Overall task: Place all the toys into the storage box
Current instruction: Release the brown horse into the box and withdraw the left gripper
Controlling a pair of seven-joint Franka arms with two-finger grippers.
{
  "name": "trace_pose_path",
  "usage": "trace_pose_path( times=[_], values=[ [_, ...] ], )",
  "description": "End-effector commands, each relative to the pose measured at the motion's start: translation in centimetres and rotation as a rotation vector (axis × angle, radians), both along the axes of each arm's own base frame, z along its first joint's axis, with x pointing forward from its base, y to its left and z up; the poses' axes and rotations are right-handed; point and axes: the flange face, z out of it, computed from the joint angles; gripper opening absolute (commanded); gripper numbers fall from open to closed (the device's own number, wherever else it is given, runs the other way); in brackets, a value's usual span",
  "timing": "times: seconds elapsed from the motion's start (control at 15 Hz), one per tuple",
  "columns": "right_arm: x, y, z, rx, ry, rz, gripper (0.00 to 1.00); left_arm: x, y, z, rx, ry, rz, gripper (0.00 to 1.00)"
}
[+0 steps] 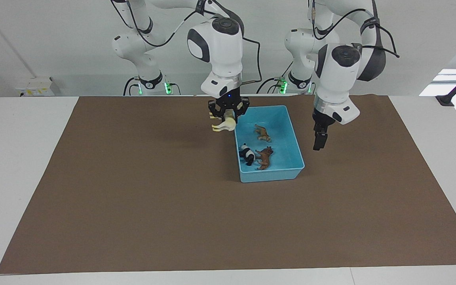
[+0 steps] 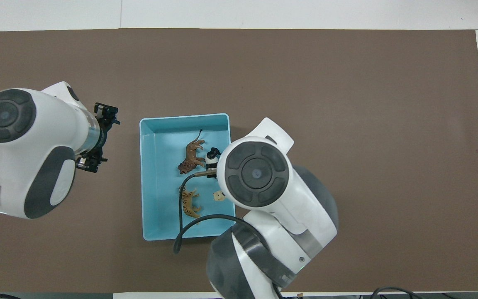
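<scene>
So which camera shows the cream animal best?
The facing view: the cream long-necked animal hangs in the right gripper at the storage box rim. Overhead, the arm hides all but its head.

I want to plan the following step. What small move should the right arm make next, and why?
Probably carry the cream animal a little further over the storage box and then open. The right claw holds it above the box's rim toward the right arm's end, while tiger, panda and lion already lie inside.
</scene>
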Motion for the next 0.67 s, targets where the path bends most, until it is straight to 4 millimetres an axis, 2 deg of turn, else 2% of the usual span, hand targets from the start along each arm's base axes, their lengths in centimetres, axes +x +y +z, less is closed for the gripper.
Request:
trace_pose_path(
  times=[0.0,0.13,0.27,0.4,0.47,0.53,0.6],
  values=[
    [-2.3,4.9,-2.0,0.043,0.000,-0.013,0.00,0.2,2.2,0.2,0.014,0.064,-0.332,1.00],
    [-3.4,6.9,-3.8,0.051,-0.004,0.012,0.00,0.7,3.5,1.2,0.031,0.106,-0.658,1.00],
    [-4.0,8.3,-6.3,0.039,0.003,0.033,0.00,1.8,5.3,2.0,0.032,0.111,-0.843,1.00],
    [-4.7,10.1,-8.8,0.049,-0.003,0.027,0.00,2.6,6.1,2.5,0.021,0.102,-0.960,1.00],
    [-4.8,10.2,-8.8,0.049,-0.006,0.014,0.85,2.8,6.2,2.7,0.029,0.110,-1.009,1.00],
    [-5.0,10.3,-8.6,0.044,0.001,0.005,1.00,3.3,6.4,2.7,0.035,0.114,-1.059,1.00],
    [-4.9,10.4,-8.2,0.045,0.006,-0.022,1.00,4.3,7.2,3.0,0.022,0.139,-1.093,1.00]
  ],
)
